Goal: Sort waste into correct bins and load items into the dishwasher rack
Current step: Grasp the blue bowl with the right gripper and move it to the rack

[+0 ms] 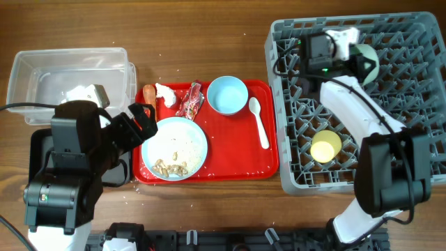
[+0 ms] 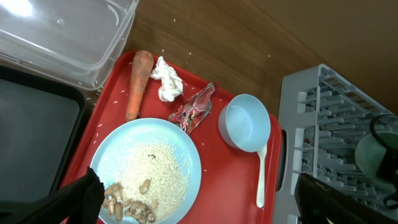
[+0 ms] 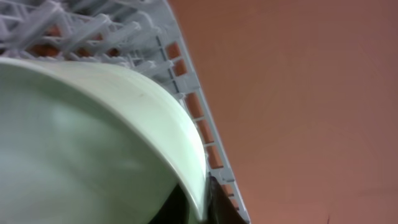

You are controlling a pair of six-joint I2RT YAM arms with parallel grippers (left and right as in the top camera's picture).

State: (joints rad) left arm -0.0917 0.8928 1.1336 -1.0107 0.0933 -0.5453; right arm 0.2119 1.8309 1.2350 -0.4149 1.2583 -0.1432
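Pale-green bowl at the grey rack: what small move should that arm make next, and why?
Probably ease the pale-green round bowl down between the pegs of the grey plastic rack: the right fingers grip its rim, and it stands tilted there.

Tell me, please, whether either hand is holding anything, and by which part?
The right hand grips the pale-green bowl by its rim; the left hand is open and holds nothing.

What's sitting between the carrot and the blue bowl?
A crumpled tissue, then a red wrapper, clearest in the left wrist view.
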